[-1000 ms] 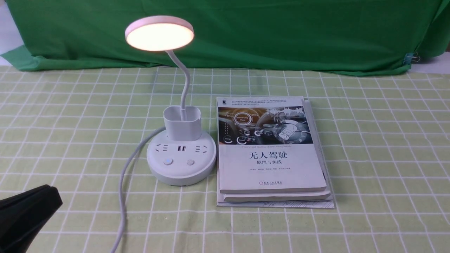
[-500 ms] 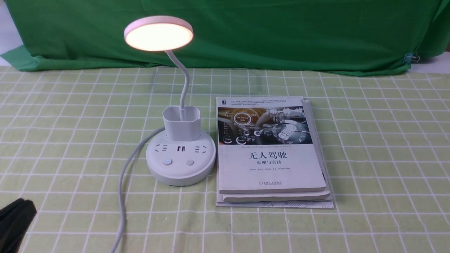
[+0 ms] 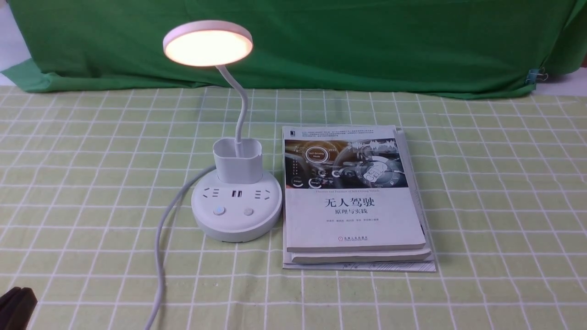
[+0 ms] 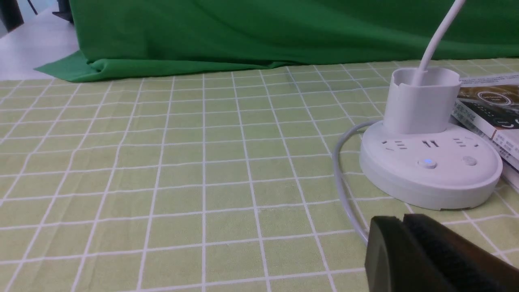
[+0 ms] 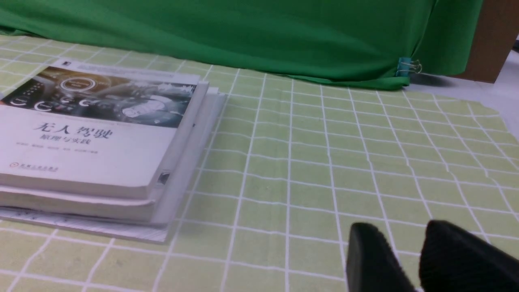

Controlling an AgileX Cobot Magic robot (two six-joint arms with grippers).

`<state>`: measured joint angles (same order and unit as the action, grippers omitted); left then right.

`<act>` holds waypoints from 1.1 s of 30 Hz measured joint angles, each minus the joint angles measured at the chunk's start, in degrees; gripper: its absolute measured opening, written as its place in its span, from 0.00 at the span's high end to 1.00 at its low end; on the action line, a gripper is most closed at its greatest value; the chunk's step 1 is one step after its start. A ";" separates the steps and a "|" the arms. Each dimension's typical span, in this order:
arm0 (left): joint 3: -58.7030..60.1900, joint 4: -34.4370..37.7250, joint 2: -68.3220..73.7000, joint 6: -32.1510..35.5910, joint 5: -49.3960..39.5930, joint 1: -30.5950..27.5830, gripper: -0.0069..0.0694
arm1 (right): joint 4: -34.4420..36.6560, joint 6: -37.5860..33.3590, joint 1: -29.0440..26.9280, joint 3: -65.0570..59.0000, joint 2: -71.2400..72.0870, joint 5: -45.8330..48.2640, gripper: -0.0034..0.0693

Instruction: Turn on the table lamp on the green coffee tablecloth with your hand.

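Note:
The white table lamp (image 3: 236, 215) stands on the green coffee tablecloth (image 3: 481, 183), and its round head (image 3: 207, 43) glows warm. One button on the base shines blue (image 4: 427, 163). My left gripper (image 3: 16, 305), the hand, shows only as a black tip at the near left corner, well short of the lamp. In the left wrist view this gripper (image 4: 403, 219) has its fingers pressed together and holds nothing, with the lamp base (image 4: 429, 170) just beyond. My right gripper (image 5: 399, 229) hovers over bare cloth with a gap between its fingers.
A stack of books (image 3: 353, 201) lies right beside the lamp base, on its right. The lamp's white cord (image 3: 160, 247) runs from the base to the near edge. A dark green backdrop cloth (image 3: 321, 41) closes the far side, with a clip (image 3: 535, 75) at its right end.
My left gripper has drawn back toward the near left corner, away from the lamp, and now barely shows. The lamp stays lit throughout.

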<state>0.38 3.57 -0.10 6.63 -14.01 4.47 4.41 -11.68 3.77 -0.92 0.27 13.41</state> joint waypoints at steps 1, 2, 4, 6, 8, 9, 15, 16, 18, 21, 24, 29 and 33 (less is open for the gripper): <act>0.00 0.00 0.00 0.00 0.07 0.00 0.90 | 0.00 0.00 0.00 0.00 0.00 0.00 0.62; 0.00 0.00 0.00 0.00 0.07 0.00 0.90 | 0.00 0.00 0.00 0.00 0.00 0.00 0.62; 0.00 0.00 0.00 0.00 0.07 0.00 0.90 | 0.00 0.00 0.00 0.00 0.00 0.00 0.62; 0.00 0.00 0.00 0.00 0.07 0.00 0.90 | 0.00 0.00 0.00 0.00 0.00 0.00 0.62; 0.00 0.00 0.00 0.00 0.07 0.00 0.90 | 0.00 0.00 0.00 0.00 0.00 0.00 0.62; 0.00 0.00 0.00 0.16 0.07 0.00 0.90 | 0.00 0.00 0.00 0.00 0.00 0.00 0.62; 0.00 0.00 0.00 0.89 0.07 0.00 0.90 | 0.00 0.00 0.00 0.00 0.00 0.00 0.62; 0.00 0.00 0.00 0.89 0.07 0.00 0.90 | 0.00 0.00 0.00 0.00 0.00 0.00 0.62; 0.00 0.00 0.00 0.89 0.07 0.00 0.90 | 0.00 0.00 0.00 0.00 0.00 0.00 0.62; 0.00 0.00 0.00 0.98 0.07 0.00 0.90 | 0.00 0.00 0.00 0.00 0.00 0.00 0.62; 0.00 0.00 0.00 0.98 0.07 0.00 0.90 | 0.00 0.00 0.00 0.00 0.00 0.00 0.62; 0.00 0.00 0.00 0.98 0.07 0.00 0.90 | 0.00 0.00 0.00 0.00 0.00 0.00 0.62; 0.00 0.00 0.00 0.98 0.07 0.00 0.90 | 0.00 0.00 0.00 0.00 0.00 0.00 0.62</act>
<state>0.38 3.57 -0.10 7.61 -13.95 4.47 4.41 -11.68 3.77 -0.92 0.27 13.41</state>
